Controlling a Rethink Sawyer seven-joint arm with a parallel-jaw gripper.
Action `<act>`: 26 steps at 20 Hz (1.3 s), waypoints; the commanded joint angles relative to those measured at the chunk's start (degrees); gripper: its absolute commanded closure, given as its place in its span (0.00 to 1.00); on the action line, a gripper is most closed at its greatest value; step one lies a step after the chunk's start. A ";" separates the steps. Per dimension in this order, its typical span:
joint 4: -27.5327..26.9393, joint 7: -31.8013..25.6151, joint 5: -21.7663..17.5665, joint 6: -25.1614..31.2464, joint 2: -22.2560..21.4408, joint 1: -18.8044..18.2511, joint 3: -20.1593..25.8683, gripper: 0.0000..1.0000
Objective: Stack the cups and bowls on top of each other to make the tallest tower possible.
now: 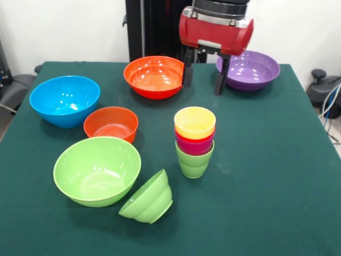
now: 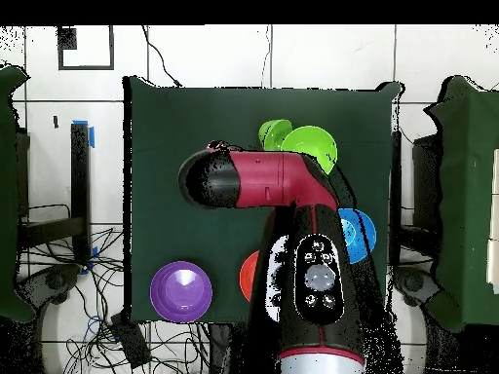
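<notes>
A nested stack of cups [image 1: 195, 141] stands upright mid-table: yellow [image 1: 195, 122] on top, red [image 1: 195, 145] under it, light green [image 1: 194, 162] at the bottom. A magenta-purple cup shows between the red and the light green. The small light-green ribbed bowl [image 1: 147, 198] lies tipped on its side against the large light-green bowl [image 1: 97, 170]. My gripper [image 1: 204, 74] is open and empty, hanging above the table behind the stack, between the large orange bowl [image 1: 154, 76] and the purple bowl [image 1: 248, 70]. In the overhead view the arm [image 2: 255, 180] hides the gripper and the stack.
The blue bowl [image 1: 64, 100] and the small orange-red bowl [image 1: 111, 124] sit at the left. The overhead view shows the purple bowl [image 2: 180, 290], the large green bowl [image 2: 310, 146], the small green bowl [image 2: 274, 132] and part of the blue bowl [image 2: 359, 232].
</notes>
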 commanded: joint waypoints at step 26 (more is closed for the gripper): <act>0.46 -8.65 -7.71 -1.99 3.44 -14.50 7.08 0.00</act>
